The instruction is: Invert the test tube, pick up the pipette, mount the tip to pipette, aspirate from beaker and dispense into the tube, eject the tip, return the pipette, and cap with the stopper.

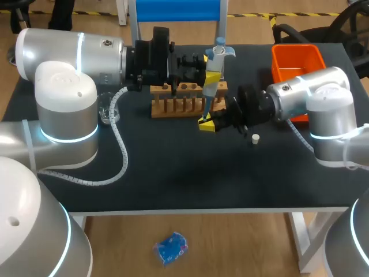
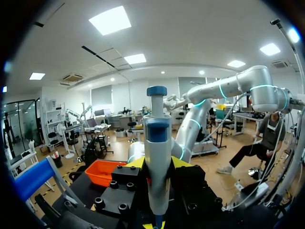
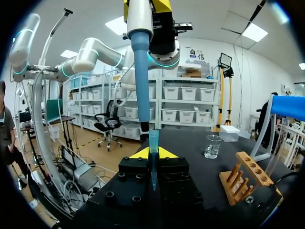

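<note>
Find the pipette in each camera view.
Head view: pipette upright in the left claw, near the wooden rack.
Left wrist view: pipette upright, close up, in that claw.
Right wrist view: pipette shaft hanging over the tip.
Shared: wooden rack, head and right wrist only.

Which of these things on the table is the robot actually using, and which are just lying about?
For the job: pipette, pipette tip, beaker, wooden rack, white stopper.
Lying about: orange bin, unnamed in the task, perhaps for used tips.
</note>
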You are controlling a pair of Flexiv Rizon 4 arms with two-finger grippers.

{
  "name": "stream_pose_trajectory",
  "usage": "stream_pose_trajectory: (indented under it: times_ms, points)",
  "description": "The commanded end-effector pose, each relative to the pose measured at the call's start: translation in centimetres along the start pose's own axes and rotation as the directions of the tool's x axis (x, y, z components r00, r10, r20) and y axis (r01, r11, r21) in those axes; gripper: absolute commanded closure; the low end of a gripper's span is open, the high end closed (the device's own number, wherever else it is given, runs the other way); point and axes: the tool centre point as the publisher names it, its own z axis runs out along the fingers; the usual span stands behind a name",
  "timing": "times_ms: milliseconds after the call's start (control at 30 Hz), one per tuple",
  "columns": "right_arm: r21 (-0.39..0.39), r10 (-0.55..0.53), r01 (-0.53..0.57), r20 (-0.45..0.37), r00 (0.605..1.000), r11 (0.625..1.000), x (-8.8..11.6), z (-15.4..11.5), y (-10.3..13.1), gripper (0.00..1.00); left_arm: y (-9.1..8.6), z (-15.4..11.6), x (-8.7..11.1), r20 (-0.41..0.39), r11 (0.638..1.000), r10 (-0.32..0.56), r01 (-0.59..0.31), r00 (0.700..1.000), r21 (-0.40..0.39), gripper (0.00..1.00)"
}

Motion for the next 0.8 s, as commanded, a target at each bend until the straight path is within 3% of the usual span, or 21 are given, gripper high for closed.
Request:
stream_pose_trajectory:
  times_ms: [33, 700, 800]
  points:
    - [0.017, -0.019, 0.019, 0.001, 1.0, 1.0, 0.43, 0.01, 0.44, 1.0, 0.15, 0.01, 0.08, 0.002, 1.0, 0.001, -0.001, 1.0, 0.004, 1.0]
    - [0.014, -0.029, 0.029, 0.005, 1.0, 0.999, 1.33, 0.1, 0.31, 1.0, 0.15, 0.01, 0.08, 0.002, 1.0, 0.001, -0.001, 1.0, 0.004, 1.0]
    - [-0.025, -0.011, 0.011, 0.009, 1.0, 1.0, 1.4, 0.1, 0.34, 1.0, 0.15, 0.01, 0.08, 0.002, 1.0, 0.001, -0.001, 1.0, 0.004, 1.0]
